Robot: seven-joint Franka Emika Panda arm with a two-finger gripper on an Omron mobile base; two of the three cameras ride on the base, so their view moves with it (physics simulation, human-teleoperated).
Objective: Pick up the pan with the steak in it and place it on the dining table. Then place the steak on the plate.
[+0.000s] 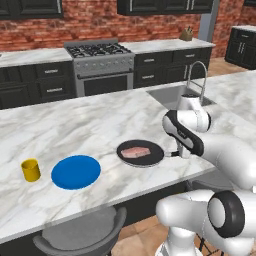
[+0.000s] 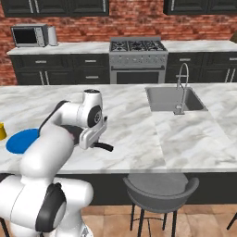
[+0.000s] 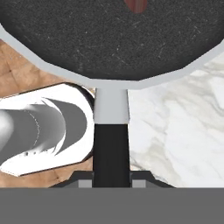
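Pincer [image 3: 112,181] gripping the pan's handle [image 3: 111,148] at the near edge of the marble worktop [image 1: 100,125].

The pan [image 1: 140,152] is held up above the island worktop, close to its front edge, with the steak [image 1: 135,152] lying inside it and the thin handle pointing toward the arm. In the hand view the two finger tips are pressing in against the black handle from either side, closed on it. The blue plate [image 1: 76,172] is lying on the same worktop just beside the pan, apart from it, and a small yellow cup [image 1: 30,170] is standing beyond the plate. A sink [image 2: 173,98] with a tall faucet [image 2: 183,88] is sitting further along the worktop, and a grey stool [image 2: 159,187] is standing below the front edge.
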